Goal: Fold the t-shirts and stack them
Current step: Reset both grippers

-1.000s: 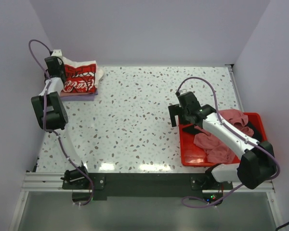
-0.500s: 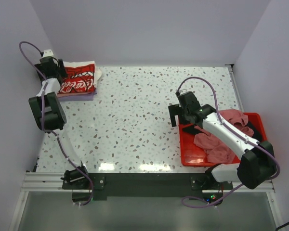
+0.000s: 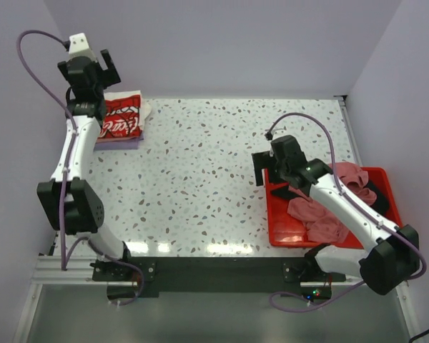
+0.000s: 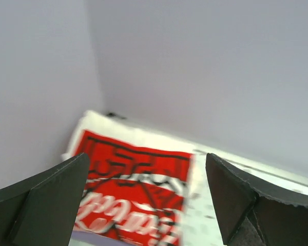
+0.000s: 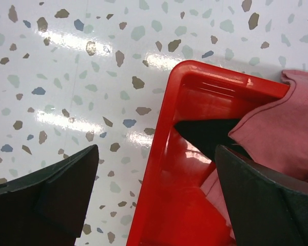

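A folded cream-white t-shirt with a red print [image 3: 121, 118] [image 4: 133, 179] lies in the far left corner on top of a lavender t-shirt [image 3: 120, 141]. My left gripper [image 3: 93, 71] [image 4: 146, 169] hangs open above the stack, with nothing between its fingers. Crumpled pink t-shirts [image 3: 339, 193] [image 5: 282, 128] fill the red tray [image 3: 282, 230] [image 5: 195, 82], and a black t-shirt [image 5: 205, 134] shows under them. My right gripper [image 3: 266, 170] [image 5: 156, 154] is open and empty above the tray's far left corner, one finger over the table and the other over the tray.
Walls close in the table at the back, left and right. The folded stack sits tight against the left wall. The speckled tabletop [image 3: 200, 164] stretches between the stack and the tray. Both arm bases stand on the black bar at the near edge.
My left gripper has opened, let go of the folded shirt and risen toward the back wall. The right arm has shifted only slightly and stays open.
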Controlling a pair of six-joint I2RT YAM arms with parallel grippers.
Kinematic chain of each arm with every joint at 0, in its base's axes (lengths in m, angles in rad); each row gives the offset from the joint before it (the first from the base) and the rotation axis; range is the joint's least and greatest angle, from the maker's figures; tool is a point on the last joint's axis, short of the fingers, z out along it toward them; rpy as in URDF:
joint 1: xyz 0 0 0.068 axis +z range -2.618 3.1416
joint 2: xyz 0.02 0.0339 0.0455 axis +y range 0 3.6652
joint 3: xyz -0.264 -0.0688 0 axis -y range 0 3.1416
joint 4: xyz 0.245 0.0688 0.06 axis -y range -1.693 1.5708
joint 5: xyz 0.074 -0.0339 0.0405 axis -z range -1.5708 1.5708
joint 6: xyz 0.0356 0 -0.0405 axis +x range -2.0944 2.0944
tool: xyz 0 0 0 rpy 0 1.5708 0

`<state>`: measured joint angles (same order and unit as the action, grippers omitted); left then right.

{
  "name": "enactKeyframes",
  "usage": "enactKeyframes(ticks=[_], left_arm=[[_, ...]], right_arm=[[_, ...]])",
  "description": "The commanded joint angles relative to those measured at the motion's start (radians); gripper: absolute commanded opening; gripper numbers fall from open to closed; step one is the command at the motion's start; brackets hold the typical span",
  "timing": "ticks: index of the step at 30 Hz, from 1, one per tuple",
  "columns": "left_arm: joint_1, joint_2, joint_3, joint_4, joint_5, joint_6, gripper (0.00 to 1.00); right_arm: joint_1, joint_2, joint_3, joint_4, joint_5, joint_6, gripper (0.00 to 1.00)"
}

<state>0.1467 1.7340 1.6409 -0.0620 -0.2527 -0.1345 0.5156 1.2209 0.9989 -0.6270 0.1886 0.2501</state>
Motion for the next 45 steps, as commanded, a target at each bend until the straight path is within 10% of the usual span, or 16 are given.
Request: enactKeyframes(ticks=[1, 5, 24, 45], left_arm=[[-0.070, -0.146, -0.055, -0.097, 0.045, -0.180, 1.00], [-0.153, -0.307, -0.185, -0.139, 0.108, -0.307, 1.00], [-0.910, -0.830, -0.974, -0.496, -0.422, -0.835, 1.00], [-0.998, -1.027, -1.007, -0.637, -0.614, -0.846, 1.00]], right_arm=[[-0.003, -0.040, -0.016, 0.041, -0.037, 0.021, 0.99], [-0.005, -0.081, -0.046, 0.061, -0.081, 0.018, 0.99], [-0.003, -0.256, -0.200, 0.182, -0.187, 0.040, 0.99], [-0.003, -0.273, -0.355, 0.388, -0.287, 0.120, 0.99]])
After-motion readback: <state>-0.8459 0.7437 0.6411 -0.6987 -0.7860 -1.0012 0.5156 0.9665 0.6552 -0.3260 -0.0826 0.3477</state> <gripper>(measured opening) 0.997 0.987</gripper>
